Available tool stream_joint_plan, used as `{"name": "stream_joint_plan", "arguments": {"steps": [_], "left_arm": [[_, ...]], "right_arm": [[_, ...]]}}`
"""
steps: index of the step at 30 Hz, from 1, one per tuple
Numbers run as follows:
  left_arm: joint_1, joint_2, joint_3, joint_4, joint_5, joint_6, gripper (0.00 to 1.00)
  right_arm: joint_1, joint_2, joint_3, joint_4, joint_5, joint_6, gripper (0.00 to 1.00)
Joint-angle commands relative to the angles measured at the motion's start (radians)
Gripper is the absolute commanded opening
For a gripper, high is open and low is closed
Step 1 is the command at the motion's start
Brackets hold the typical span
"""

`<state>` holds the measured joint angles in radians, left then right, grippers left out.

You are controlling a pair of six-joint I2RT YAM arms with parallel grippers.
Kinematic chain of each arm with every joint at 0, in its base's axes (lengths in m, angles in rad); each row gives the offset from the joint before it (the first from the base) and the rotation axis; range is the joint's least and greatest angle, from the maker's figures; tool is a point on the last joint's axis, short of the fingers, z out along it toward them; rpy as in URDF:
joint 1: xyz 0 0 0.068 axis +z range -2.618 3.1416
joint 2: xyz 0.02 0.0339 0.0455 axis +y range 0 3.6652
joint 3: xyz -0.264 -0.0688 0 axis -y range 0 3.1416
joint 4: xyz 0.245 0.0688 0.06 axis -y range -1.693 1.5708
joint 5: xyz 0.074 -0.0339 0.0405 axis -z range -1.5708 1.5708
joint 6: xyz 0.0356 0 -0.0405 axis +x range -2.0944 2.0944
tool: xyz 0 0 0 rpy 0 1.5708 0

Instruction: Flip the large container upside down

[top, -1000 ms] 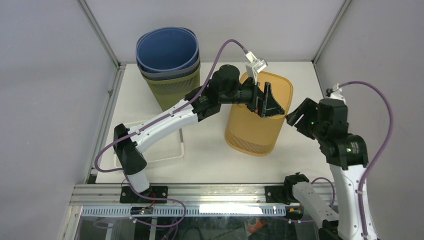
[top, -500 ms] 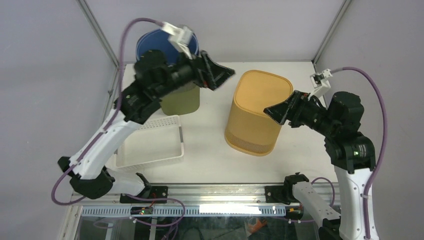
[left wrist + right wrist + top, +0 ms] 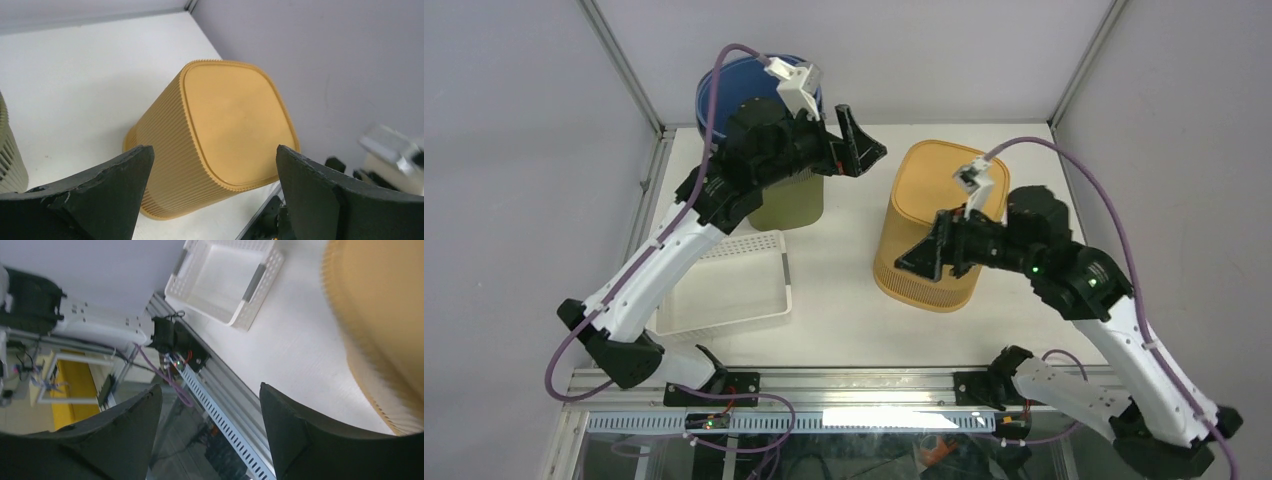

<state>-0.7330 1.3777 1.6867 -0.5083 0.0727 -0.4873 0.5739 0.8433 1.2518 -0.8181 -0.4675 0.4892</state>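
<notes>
The stack of bins [image 3: 769, 190] at the far left corner is mostly covered by the left arm; only a blue rim on top and an olive ribbed wall below it show. In the left wrist view the olive wall is cut off by the left edge. The white basket [image 3: 734, 300] is also partly crossed by this arm. The large container [image 3: 924, 225], an orange ribbed bin, stands in the middle of the table [image 3: 834, 300] with its closed bottom facing up. Its mouth is down against the table and cannot be seen. In the right wrist view the container is blurred and cut off by the right edge. The left gripper [image 3: 861, 146] is raised between the stack and the container, well apart from the container, with its jaws spread wide and nothing in them. Its camera looks down on the flat orange bottom. The right gripper [image 3: 932, 254] is raised at the near side of the container, jaws wide apart and empty. The container lies to one side of its fingers [image 3: 305, 440], not between them. Whether a finger touches the wall, I cannot tell.
</notes>
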Motion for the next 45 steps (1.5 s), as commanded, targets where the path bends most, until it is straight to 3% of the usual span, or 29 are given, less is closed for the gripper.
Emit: {"name": "stream_joint_plan", "arguments": {"steps": [1, 5, 8, 12, 14, 16, 19, 23, 28, 31, 34, 37, 42, 45], "left_arm": [[-0.001, 0.046, 0.071, -0.032, 0.025, -0.026, 0.99], [0.0, 0.079, 0.074, -0.032, 0.013, -0.035, 0.99], [0.005, 0.074, 0.075, -0.032, 0.016, -0.024, 0.99], [0.01, 0.094, 0.08, -0.033, 0.069, -0.026, 0.99], [0.009, 0.114, 0.079, -0.038, 0.103, -0.025, 0.99], [0.009, 0.131, 0.084, -0.057, 0.116, -0.018, 0.99], [0.009, 0.13, 0.083, -0.065, 0.132, -0.004, 0.99], [0.009, 0.108, 0.087, -0.067, 0.1, 0.02, 0.99], [0.009, 0.081, 0.097, -0.072, 0.02, 0.052, 0.99], [0.01, 0.072, 0.119, -0.094, -0.044, 0.075, 0.99], [0.015, 0.07, 0.186, -0.178, -0.16, 0.109, 0.99], [0.025, 0.062, 0.224, -0.242, -0.209, 0.124, 0.99], [0.031, 0.007, 0.223, -0.251, -0.255, 0.14, 0.99], [0.032, 0.008, 0.225, -0.26, -0.253, 0.169, 0.99]], "right_arm": [[0.311, 0.102, 0.016, 0.028, 0.335, 0.012, 0.76], [0.35, 0.167, -0.012, 0.001, 0.49, 0.006, 0.77], [0.305, 0.175, -0.058, 0.001, 0.679, -0.005, 0.84], [-0.005, 0.15, -0.094, -0.001, 0.811, 0.063, 0.82], [-0.182, 0.13, -0.136, 0.028, 0.725, 0.107, 0.81], [-0.256, 0.138, -0.138, 0.017, 0.681, 0.136, 0.81], [-0.26, 0.143, -0.125, 0.048, 0.595, 0.133, 0.81], [-0.216, 0.058, -0.252, 0.313, 0.354, 0.163, 0.8], [0.028, 0.089, -0.303, 0.504, 0.488, 0.159, 0.82], [0.058, 0.194, -0.313, 0.66, 0.413, 0.104, 0.83], [0.056, 0.308, -0.262, 0.626, 0.527, 0.062, 0.86], [0.012, 0.405, -0.187, 0.517, 0.722, 0.034, 0.93], [-0.234, 0.54, -0.082, 0.488, 0.67, -0.024, 0.94], [-0.297, 0.645, 0.039, 0.481, 0.673, -0.106, 0.94]]}}
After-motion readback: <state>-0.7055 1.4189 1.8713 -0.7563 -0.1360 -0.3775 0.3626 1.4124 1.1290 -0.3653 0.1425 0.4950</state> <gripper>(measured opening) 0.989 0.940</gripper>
